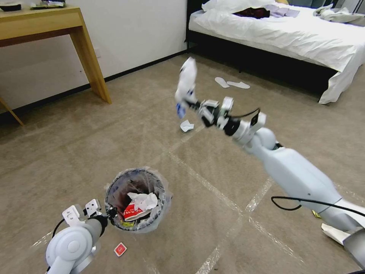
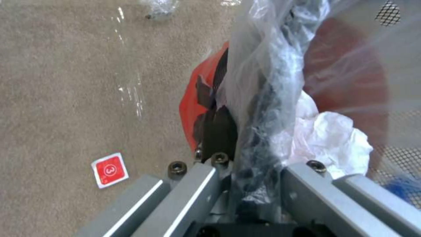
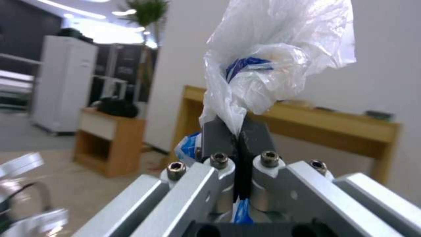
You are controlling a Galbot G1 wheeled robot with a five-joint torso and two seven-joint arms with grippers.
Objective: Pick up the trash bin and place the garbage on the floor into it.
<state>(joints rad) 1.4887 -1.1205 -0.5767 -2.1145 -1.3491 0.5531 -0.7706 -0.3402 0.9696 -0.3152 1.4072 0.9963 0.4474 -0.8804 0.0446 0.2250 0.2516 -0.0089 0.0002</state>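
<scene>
Litter in transit: right gripper (image 1: 189, 103), arm stretched forward and raised, pinches a crumpled plastic bag (image 1: 187, 82) by its gathered neck; the bag looks light, limp and slippery. Left gripper (image 1: 108, 212) clamps the rim of the bin (image 1: 137, 200), low beside it over the carpet (image 1: 213, 167).

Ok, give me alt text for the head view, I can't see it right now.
The right claw, raised over the floor, is shut on a crumpled white and blue plastic wrapper. The left claw grips the rim of the trash bin, which holds tissue and a red-white packet. More litter lies on the carpet.
</scene>
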